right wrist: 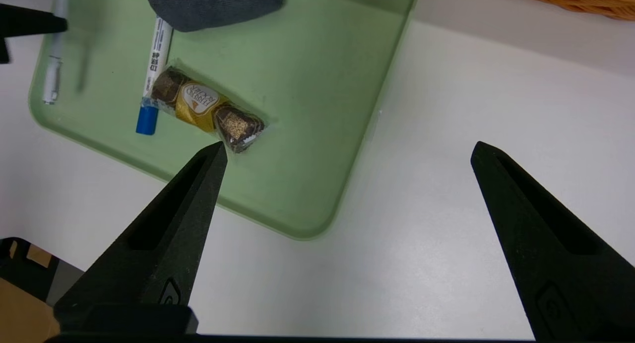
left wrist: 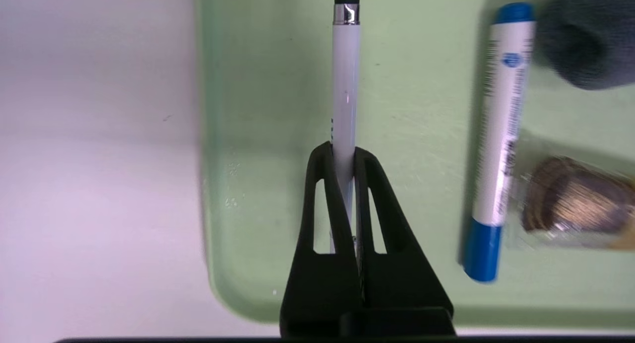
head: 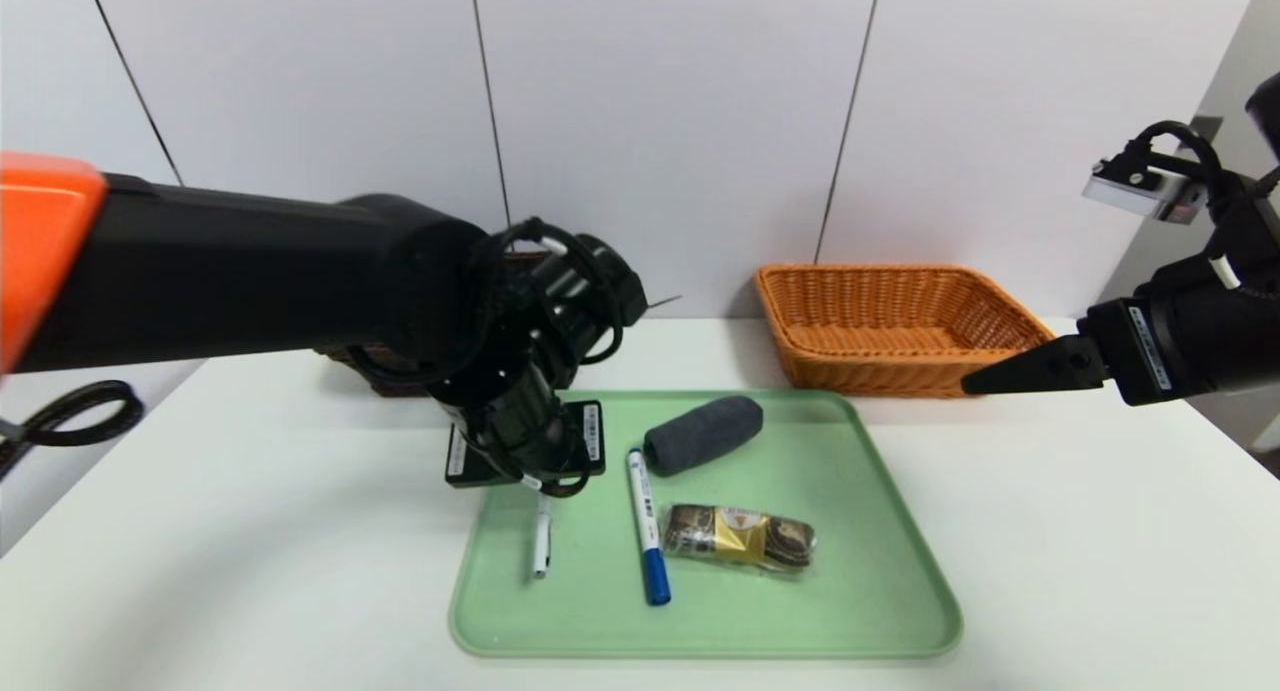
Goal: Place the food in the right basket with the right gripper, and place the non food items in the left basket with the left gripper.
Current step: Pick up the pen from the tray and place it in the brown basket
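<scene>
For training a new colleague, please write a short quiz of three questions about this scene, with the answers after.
1. Which object is between the fingers of the left gripper?
2. True or false: the right gripper, beside the tray, has its fingers closed.
3. Fill in the gap: the cap of the marker is ____.

Key:
1. The white pen, over the tray's left part.
2. False; they are wide open, with nothing between them.
3. Blue.

Marker (head: 646,527) & choc pack (head: 740,537) on tray (head: 800,626), basket (head: 900,321) behind.
</scene>
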You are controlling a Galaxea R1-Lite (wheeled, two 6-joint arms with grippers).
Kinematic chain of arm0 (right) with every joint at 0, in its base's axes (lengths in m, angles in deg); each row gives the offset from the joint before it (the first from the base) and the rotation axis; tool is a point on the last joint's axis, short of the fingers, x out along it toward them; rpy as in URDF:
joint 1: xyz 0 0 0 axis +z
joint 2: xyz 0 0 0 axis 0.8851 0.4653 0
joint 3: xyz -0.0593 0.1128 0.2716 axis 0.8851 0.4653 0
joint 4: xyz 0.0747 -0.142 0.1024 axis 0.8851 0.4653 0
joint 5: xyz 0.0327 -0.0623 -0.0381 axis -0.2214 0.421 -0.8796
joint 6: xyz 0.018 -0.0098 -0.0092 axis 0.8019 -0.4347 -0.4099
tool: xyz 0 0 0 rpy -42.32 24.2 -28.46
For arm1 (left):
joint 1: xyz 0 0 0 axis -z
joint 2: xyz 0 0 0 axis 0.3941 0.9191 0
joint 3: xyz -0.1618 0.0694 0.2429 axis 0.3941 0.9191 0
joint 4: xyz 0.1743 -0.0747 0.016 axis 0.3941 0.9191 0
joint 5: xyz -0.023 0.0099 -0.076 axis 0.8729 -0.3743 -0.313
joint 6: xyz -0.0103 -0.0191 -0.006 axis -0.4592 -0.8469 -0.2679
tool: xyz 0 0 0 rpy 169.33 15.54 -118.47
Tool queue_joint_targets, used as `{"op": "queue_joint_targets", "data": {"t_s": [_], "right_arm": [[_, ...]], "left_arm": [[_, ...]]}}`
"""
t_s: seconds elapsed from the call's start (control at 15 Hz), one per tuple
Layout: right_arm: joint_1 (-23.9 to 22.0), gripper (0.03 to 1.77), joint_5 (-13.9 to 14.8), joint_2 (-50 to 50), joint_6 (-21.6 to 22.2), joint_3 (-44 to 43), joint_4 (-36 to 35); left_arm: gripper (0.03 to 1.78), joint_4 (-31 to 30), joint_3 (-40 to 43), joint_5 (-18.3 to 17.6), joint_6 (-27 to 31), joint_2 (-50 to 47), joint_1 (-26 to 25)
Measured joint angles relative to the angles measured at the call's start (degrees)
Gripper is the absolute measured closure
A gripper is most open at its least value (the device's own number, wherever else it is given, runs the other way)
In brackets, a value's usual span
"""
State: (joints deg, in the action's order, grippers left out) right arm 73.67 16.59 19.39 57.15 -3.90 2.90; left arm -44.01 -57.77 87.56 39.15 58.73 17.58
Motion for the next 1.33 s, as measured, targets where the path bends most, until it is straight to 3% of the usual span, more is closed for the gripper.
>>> {"op": "queue_joint_targets", "data": {"t_s": [0.2,0.6,1.07,1.33], "right_arm": [[0.0,0.1,0.0,0.0,0.0,0.2,0.0],[0.3,0.1,-0.4,0.0,0.0,0.3,0.0],[0.4,0.1,-1.2,0.0,0.0,1.4,0.0],[0.3,0.1,-1.2,0.0,-0.1,1.5,0.0]], "left_arm": [[1.75,3.3,-2.0,-0.1,8.2,-7.3,-0.4],[1.75,6.0,-9.7,-1.4,34.2,-13.5,-8.3],[1.75,5.3,-18.0,-13.0,61.4,-10.1,-22.0],[1.75,-3.0,-19.1,-18.1,72.7,-5.5,-27.4]]}}
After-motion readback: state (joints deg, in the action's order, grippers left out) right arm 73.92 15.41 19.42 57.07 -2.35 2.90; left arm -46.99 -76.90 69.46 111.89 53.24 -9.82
